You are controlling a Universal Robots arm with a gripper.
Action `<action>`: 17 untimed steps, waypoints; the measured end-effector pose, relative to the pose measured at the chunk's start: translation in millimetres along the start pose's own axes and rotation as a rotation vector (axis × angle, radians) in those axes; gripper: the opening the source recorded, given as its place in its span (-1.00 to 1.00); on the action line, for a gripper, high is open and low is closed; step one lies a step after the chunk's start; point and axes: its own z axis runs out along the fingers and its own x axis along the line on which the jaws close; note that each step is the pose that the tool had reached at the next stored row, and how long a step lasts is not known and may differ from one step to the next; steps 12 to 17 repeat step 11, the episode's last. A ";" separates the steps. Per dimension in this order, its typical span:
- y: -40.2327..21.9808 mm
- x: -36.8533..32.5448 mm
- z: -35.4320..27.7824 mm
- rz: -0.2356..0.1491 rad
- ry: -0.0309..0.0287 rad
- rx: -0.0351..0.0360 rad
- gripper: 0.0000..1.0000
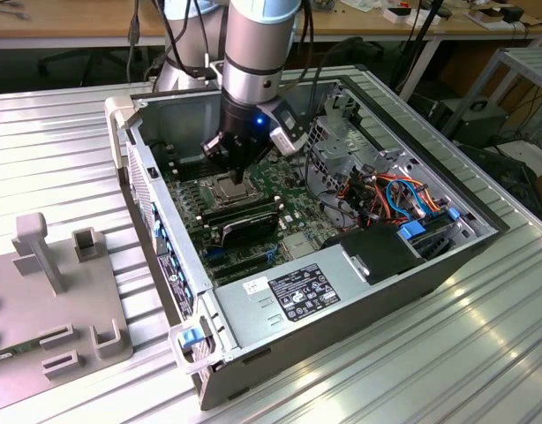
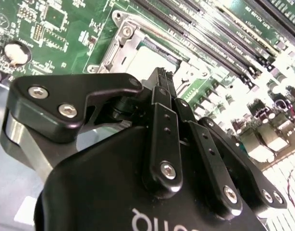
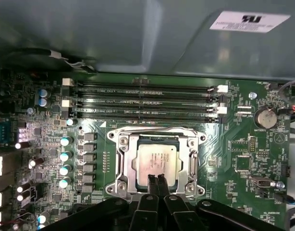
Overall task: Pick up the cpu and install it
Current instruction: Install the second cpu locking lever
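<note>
The cpu (image 3: 156, 162) is sitting flat in the metal-framed socket (image 3: 124, 163) on the motherboard (image 3: 243, 144), inside the open PC case (image 1: 342, 291) on the bench (image 1: 59, 159). The pincer (image 3: 157, 179) is hovering just above the chip's near edge w/ fingertips pressed together, gripping nothing.

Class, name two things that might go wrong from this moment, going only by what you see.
1. The black hand has its fingertips together over the grey square cpu lying in the metal-framed socket; pressing could scratch or shift it.
2. The long black memory slots run close beside the socket; a sideways move might clip them.
</note>
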 end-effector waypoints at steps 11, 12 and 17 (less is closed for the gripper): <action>0.5 -0.3 -9.6 0.000 0.0000 0.0040 -0.78; 0.5 -0.3 -9.6 0.000 0.0000 0.0040 -0.78; 0.5 -0.3 -9.6 0.000 0.0000 0.0040 -0.78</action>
